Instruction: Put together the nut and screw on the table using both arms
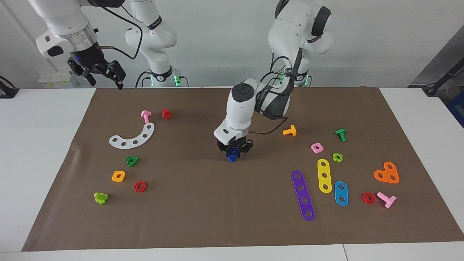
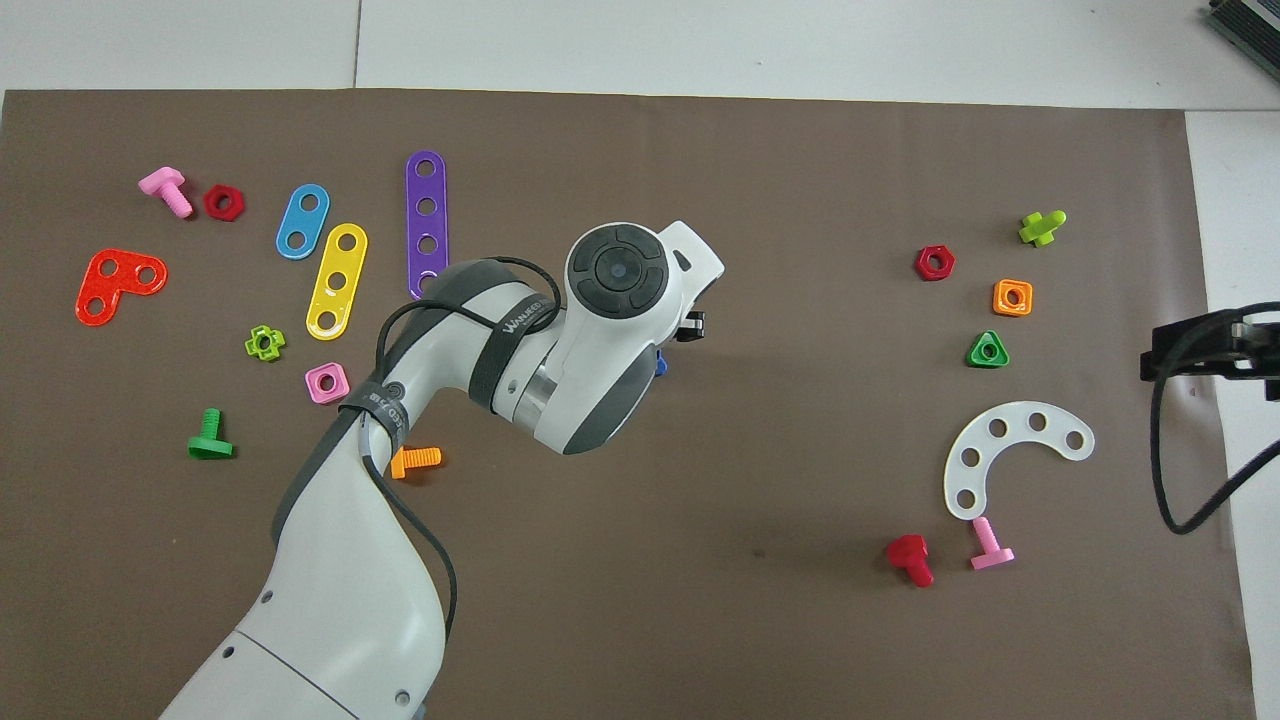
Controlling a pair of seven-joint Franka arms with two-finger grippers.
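While left hand [image 1: 233, 151] grips blue piece mid-mat, right hand [image 1: 105, 74] waits open.

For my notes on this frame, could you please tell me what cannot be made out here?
- Blue piece in the left gripper: nut, screw or both joined is too small to tell in the facing view; overhead, the arm covers nearly all of it.
- Right gripper: cut off by the edge overhead.
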